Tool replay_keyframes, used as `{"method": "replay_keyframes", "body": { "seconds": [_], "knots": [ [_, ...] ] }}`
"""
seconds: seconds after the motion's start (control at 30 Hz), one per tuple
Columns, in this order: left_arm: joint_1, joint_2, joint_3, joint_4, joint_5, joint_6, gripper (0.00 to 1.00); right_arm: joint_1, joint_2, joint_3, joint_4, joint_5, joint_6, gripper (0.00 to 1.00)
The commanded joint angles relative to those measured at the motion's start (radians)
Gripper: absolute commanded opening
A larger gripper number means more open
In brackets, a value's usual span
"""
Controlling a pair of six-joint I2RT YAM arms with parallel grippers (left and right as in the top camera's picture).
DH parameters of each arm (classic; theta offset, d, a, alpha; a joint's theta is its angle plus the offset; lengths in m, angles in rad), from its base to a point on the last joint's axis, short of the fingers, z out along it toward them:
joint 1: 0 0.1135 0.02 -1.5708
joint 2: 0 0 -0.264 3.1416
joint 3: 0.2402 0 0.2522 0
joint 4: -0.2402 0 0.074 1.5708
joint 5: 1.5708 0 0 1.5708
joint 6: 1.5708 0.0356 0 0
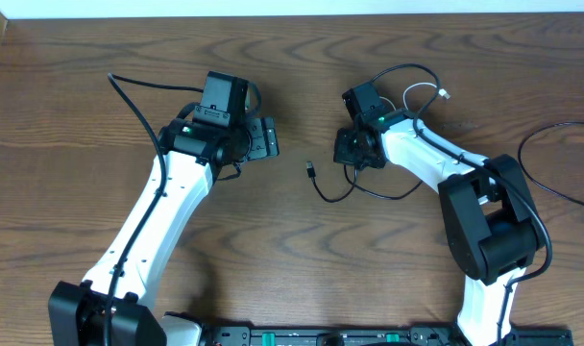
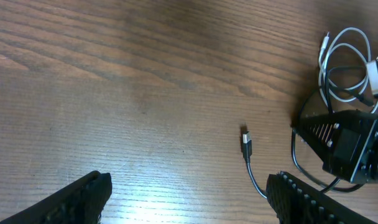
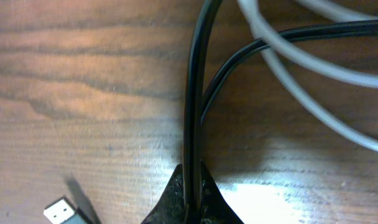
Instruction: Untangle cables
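The thin black cable [image 1: 354, 191] lies on the wooden table at centre right, its plug end [image 1: 311, 170] free on the left. The white cable [image 1: 422, 93] curls behind my right gripper. My right gripper [image 1: 357, 154] is shut on the black cable [image 3: 191, 112], which runs up between its fingertips [image 3: 192, 193]. The white cable [image 3: 288, 68] crosses the black one at upper right. My left gripper [image 1: 265, 137] is open and empty, left of the plug. In the left wrist view, the plug [image 2: 247, 144] lies between its fingers [image 2: 189, 193], and the white loops [image 2: 344, 65] show at right.
A thicker black arm wire [image 1: 551, 173] curves over the table at far right. Another arm wire [image 1: 138, 96] runs along the left arm. The table's far edge [image 1: 292, 12] meets a white wall.
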State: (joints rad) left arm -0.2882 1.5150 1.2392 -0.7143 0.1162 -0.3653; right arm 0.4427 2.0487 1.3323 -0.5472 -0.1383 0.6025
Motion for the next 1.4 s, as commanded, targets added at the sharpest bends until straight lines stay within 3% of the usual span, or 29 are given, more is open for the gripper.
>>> {"method": "replay_keyframes", "body": {
  "seconds": [0.0,0.2,0.73,0.97,1.23,1.37],
  "knots": [
    [0.001,0.0,0.008,-0.003,-0.017,0.013,0.85,0.001,-0.008,-0.014,-0.025,-0.092,-0.083,0.01],
    [0.001,0.0,0.008,-0.003,-0.017,0.013,0.85,-0.016,-0.164,0.005,-0.017,-0.209,-0.156,0.01],
    [0.001,0.0,0.008,-0.003,-0.016,0.013,0.85,-0.079,-0.393,0.023,0.011,-0.127,-0.224,0.01],
    [0.001,0.0,0.008,0.03,0.005,0.012,0.85,-0.232,-0.526,0.119,0.054,-0.38,-0.283,0.01],
    [0.001,0.002,0.008,0.136,0.103,0.012,0.85,-0.27,-0.651,0.246,0.338,-0.703,-0.288,0.01],
    [0.001,0.003,0.008,0.195,0.2,0.012,0.85,-0.27,-0.671,0.275,0.568,-0.771,-0.166,0.01]
  ]
}}
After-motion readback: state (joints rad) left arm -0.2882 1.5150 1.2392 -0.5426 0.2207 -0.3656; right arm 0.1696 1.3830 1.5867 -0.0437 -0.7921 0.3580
